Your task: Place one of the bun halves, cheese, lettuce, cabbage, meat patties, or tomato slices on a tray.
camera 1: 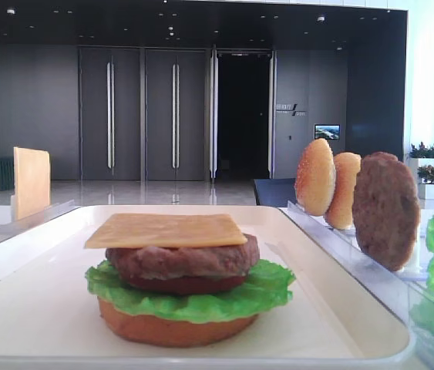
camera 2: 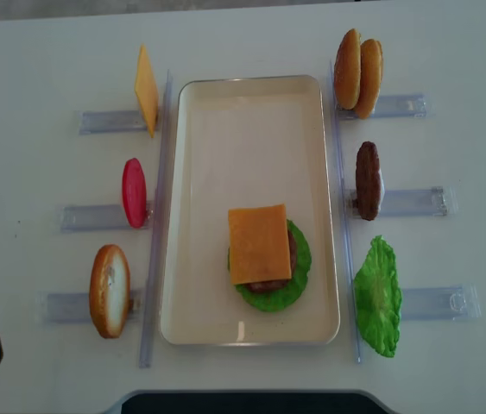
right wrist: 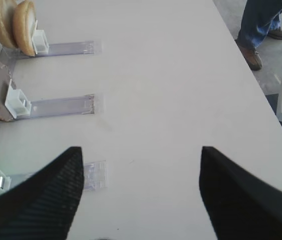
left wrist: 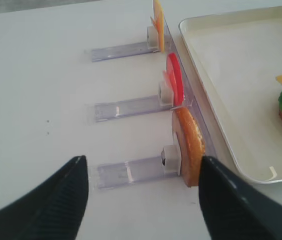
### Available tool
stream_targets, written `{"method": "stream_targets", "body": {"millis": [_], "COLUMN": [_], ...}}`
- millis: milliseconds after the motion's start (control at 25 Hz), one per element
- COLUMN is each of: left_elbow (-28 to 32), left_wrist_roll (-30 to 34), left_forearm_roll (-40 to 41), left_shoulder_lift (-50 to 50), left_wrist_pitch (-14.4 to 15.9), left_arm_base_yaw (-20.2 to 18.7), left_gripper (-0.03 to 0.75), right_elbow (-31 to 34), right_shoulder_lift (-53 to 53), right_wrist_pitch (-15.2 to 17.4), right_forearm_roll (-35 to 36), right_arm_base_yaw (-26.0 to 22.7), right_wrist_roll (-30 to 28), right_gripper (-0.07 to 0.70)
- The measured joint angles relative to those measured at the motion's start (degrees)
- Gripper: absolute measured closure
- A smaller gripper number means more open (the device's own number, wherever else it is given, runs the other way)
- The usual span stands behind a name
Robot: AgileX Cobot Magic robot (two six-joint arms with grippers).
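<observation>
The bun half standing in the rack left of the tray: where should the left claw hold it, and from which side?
Grip the bun half across its two flat faces near the top edge, coming from above. It stands on edge in its clear rack, so its lower part is blocked. The left claw is open and empty beside it.

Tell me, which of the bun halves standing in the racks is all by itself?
The bun half in the rack left of the tray, at its near end, stands alone. The other two bun halves lean together in the far rack on the right.
</observation>
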Motion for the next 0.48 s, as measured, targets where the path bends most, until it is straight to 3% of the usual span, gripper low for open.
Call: {"method": "stream_targets", "body": {"millis": [480], "left_elbow": [2.22], "left_wrist_roll": [0.00], "left_forearm_roll": [-0.04], "left_shoulder_lift": [0.00], "left_wrist_pitch": [-0.24], "left_arm_base_yaw": [0.00], "left_gripper": [0.240], "right_elbow": [0.00], "right_shoulder_lift": [0.00], "right_wrist_pitch": [0.00], "right_forearm_roll": [0.00], "right_arm_base_yaw": [0.00], "right_wrist_roll": [0.00], "right_gripper": [0.162]}}
